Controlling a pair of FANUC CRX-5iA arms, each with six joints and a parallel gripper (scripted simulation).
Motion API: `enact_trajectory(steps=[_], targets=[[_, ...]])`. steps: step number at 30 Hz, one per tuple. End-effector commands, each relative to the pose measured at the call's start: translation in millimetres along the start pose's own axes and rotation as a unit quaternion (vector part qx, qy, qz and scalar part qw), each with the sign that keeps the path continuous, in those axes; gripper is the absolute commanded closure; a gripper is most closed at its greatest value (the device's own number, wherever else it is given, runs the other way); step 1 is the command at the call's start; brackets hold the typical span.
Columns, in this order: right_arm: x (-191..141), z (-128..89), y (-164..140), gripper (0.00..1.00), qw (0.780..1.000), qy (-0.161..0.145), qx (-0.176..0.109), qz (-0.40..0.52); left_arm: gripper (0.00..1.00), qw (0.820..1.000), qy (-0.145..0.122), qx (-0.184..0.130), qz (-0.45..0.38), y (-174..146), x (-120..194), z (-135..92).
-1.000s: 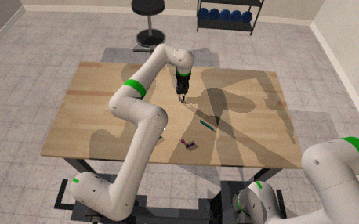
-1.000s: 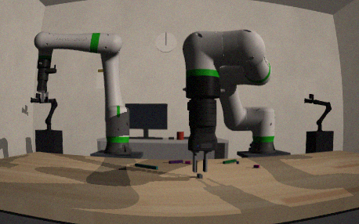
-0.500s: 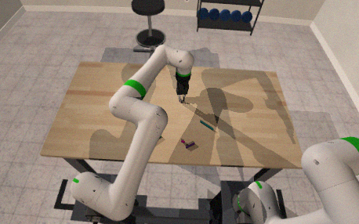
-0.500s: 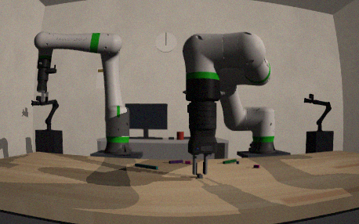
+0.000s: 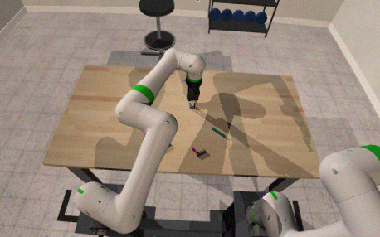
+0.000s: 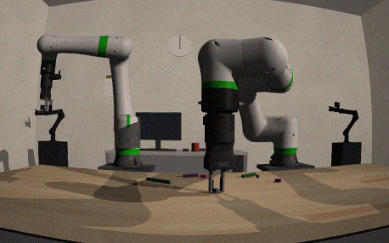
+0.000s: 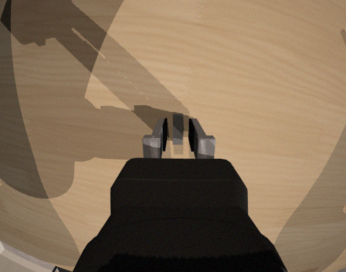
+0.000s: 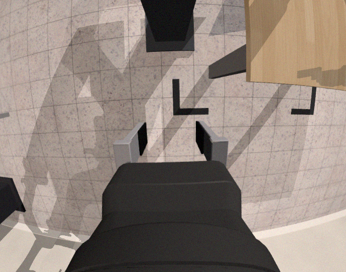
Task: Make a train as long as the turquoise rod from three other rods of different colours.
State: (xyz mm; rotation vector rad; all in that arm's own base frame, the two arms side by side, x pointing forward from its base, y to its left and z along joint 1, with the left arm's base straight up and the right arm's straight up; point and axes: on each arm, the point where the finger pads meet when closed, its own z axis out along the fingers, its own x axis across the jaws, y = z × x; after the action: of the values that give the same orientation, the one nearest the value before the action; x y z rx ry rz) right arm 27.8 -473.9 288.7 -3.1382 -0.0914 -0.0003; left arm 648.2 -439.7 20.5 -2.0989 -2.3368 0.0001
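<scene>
My left gripper (image 5: 192, 106) (image 6: 217, 183) (image 7: 177, 128) is partly open and low over the table; its fingers stand on either side of a grey rod (image 7: 177, 124), with a gap on each side. A turquoise rod (image 5: 219, 133) (image 6: 158, 180) lies flat nearby. A purple rod (image 5: 202, 153) (image 6: 190, 175) lies near a magenta rod (image 5: 193, 149) (image 6: 203, 176). A green rod (image 6: 249, 175) lies beside a small dark blue rod (image 6: 257, 176). Another magenta rod (image 6: 278, 180) lies apart. My right gripper (image 6: 47, 104) (image 8: 171, 131) is open and empty, over the floor.
The wooden table (image 5: 104, 79) (image 6: 85, 212) (image 8: 272, 58) bears all the rods. The left arm (image 5: 147, 120) reaches across the table and hides part of it in the top view. The right arm stays beyond the table's edge. Arm shadows cross the wood.
</scene>
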Motion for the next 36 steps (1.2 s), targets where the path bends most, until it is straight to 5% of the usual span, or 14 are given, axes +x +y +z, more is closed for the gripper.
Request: enact_trajectory(steps=[1, 34, 35, 36], targets=[[-0.2, -0.9, 0.3, 0.0, 1.0, 0.0, -0.001, 0.0, 0.46, 1.0, -0.001, -0.001, 0.0, 0.4, -0.5, -1.6], [-0.2, -0.9, 0.3, 0.0, 1.0, 0.0, -0.001, 0.0, 0.46, 1.0, -0.001, -0.001, 0.0, 0.4, -0.5, -1.6], [-0.2, -0.9, 0.3, 0.0, 1.0, 0.0, -0.001, 0.0, 0.76, 1.0, -0.001, -0.001, 0.0, 0.4, -0.5, -1.6], [-0.2, -0.9, 0.3, 0.0, 1.0, 0.0, -0.001, 0.0, 0.76, 1.0, -0.001, -0.001, 0.0, 0.4, -0.5, -1.6]])
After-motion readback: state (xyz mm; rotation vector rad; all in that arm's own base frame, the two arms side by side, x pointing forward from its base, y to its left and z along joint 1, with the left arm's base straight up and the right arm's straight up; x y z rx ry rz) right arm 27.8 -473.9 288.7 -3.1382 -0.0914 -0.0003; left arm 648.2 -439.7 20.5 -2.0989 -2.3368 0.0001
